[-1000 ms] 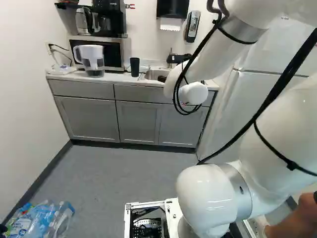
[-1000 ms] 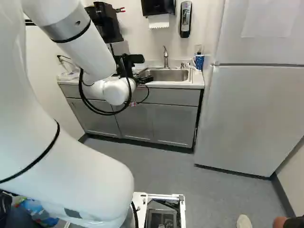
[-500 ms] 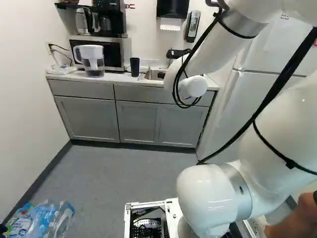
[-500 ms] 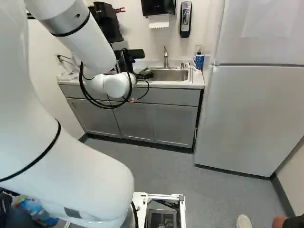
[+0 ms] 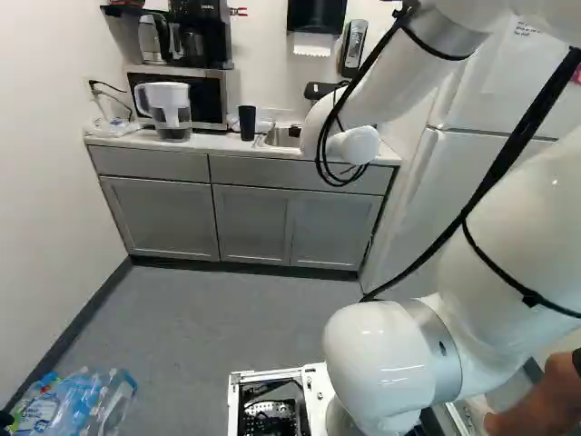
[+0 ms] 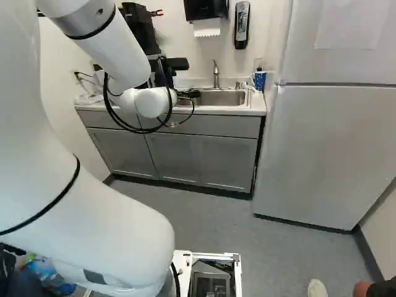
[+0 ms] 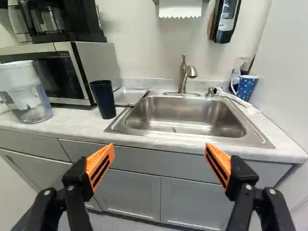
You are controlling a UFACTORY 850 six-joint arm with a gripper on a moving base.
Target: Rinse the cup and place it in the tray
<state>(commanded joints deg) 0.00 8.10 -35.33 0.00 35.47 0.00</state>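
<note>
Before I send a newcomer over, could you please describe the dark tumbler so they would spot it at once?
On the counter, find the microwave. Just toward the sink from it, beside the shallow metal tray, stands the tumbler, upright. It is tall, plain and dark with no handle showing, unlike the clear-and-white pitcher and the blue spotted mug.

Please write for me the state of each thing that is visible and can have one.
Tool, open, holding nothing
Dark cup, upright
Spotted mug, upright
Tray, flat, nothing seen inside
Faucet, no water running
Cabinet doors, closed
Refrigerator, closed
Microwave, closed
Pitcher, upright
</note>
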